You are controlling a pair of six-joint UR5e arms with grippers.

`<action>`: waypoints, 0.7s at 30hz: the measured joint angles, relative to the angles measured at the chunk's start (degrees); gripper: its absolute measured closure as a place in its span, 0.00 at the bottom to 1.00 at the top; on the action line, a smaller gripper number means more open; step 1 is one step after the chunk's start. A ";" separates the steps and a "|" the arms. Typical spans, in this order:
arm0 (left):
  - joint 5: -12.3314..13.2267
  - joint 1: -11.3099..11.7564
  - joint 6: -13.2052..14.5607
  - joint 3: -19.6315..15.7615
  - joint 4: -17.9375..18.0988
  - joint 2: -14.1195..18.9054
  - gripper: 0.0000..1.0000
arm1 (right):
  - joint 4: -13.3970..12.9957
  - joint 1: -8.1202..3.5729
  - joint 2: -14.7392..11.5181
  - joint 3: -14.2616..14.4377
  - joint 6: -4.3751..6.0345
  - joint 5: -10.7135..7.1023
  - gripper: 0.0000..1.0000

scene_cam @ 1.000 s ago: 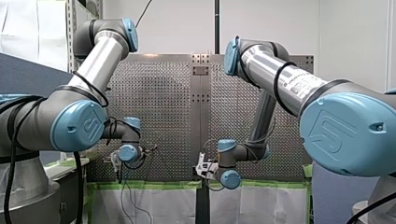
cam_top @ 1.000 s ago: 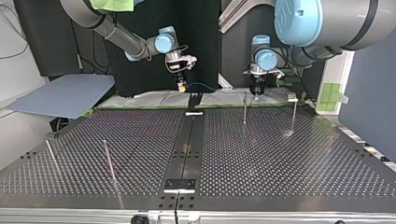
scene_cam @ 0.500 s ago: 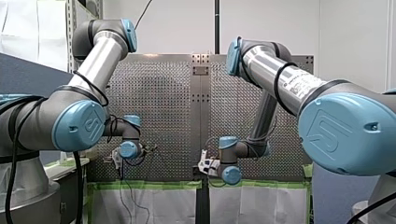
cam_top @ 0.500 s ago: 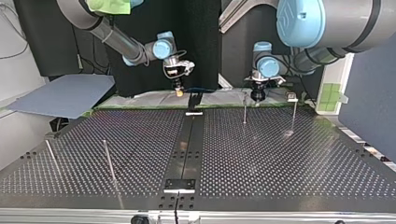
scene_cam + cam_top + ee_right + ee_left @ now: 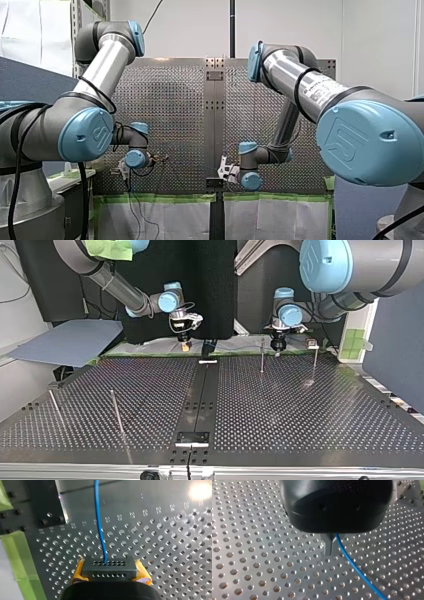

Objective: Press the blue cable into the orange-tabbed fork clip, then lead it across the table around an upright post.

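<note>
Gripping the thin blue cable (image 5: 99, 522) at two points: yellow-padded right gripper (image 5: 108, 566) clamped on the grey block the cable runs into, well apart from the thin upright metal post (image 5: 262, 357), black left gripper (image 5: 329, 551) pinched shut on the cable just beside that post. Risking slip in either grip or a snag on the post if tensioned off-axis; orange-tabbed fork clip not made out.

blue cable (image 5: 352, 566) at my left gripper (image 5: 329, 551): start hidden behind the gripper's black body, far end cut off
blue cable ahead of my right gripper (image 5: 108, 566): cut off; held end seen entering the grey block between the gripper's fingers
</note>
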 joint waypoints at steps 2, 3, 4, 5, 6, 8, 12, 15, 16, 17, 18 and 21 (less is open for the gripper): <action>0.04 0.19 -0.02 0.01 0.00 0.00 0.98 | 0.01 -0.42 0.00 -0.27 0.06 0.01 1.00; 0.07 0.33 -0.02 0.02 0.00 0.00 0.98 | 0.02 -0.59 -0.01 -0.39 0.09 0.01 1.00; 0.10 0.43 -0.03 0.03 0.00 0.00 0.98 | 0.04 -0.81 -0.01 -0.54 0.12 0.02 1.00; 0.14 0.52 -0.03 0.03 0.00 0.00 0.98 | 0.05 -0.96 -0.01 -0.64 0.14 0.02 1.00; 0.18 0.62 -0.04 0.04 0.00 0.00 0.98 | 0.06 -1.08 -0.01 -0.71 0.14 0.03 1.00; 0.21 0.75 -0.04 0.05 0.01 0.00 0.98 | 0.07 -1.30 0.00 -0.82 0.16 0.03 1.00; 0.42 0.99 -0.10 0.06 0.42 0.00 0.98 | 0.17 -1.58 -0.01 -0.87 0.07 0.02 1.00; 1.06 1.15 -0.22 0.05 1.22 0.00 0.95 | 0.23 -1.73 0.00 -0.87 0.02 0.02 1.00; 1.19 1.19 -0.24 0.05 1.42 0.00 0.88 | 0.23 -1.77 -0.01 -0.88 0.02 0.02 1.00; 1.26 1.21 -0.26 0.06 1.64 0.00 0.81 | 0.24 -1.78 0.00 -0.88 0.01 0.02 1.00; 1.24 1.25 -0.26 0.05 1.97 0.00 0.81 | 0.24 -1.79 0.00 -0.89 0.01 0.03 1.00; 0.78 1.39 -0.27 0.05 3.11 0.00 0.53 | 0.25 -1.79 0.00 -0.88 0.05 0.03 1.00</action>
